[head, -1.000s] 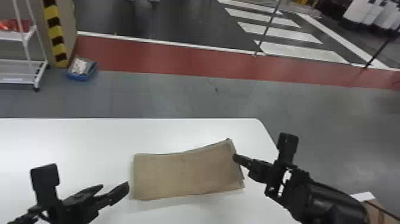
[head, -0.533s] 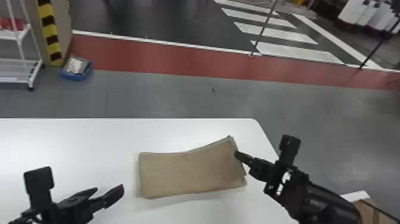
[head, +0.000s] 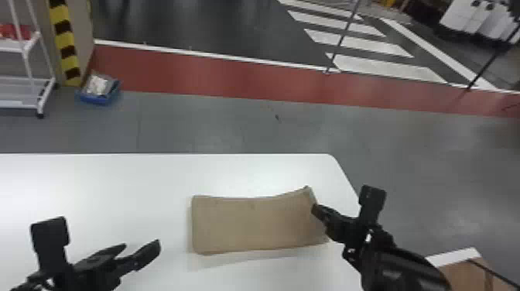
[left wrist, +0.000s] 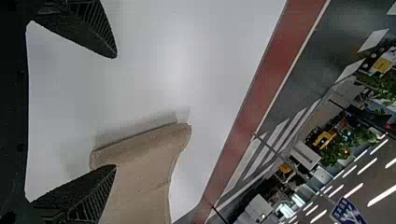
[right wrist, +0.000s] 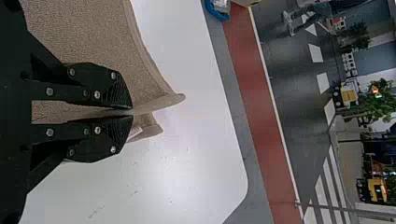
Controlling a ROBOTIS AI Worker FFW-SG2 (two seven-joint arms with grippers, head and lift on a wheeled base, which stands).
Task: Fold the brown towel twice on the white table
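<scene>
Brown towel (head: pixel 251 226) is pinched at its right-hand end in the nearly closed fingers of the right gripper (head: pixel 315 212), stretching leftward over the white table (head: pixel 96 185) toward the empty left gripper (head: pixel 141 248), its fingers wide apart.

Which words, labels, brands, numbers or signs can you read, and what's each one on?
None legible.
Blue sign in the background: white marks, too blurred to read.
White panel in the background: faint marks, too small to read.
Small white patch at the brown towel's lower layer: possibly a label, no print readable.
Table: no lettering seen.
</scene>
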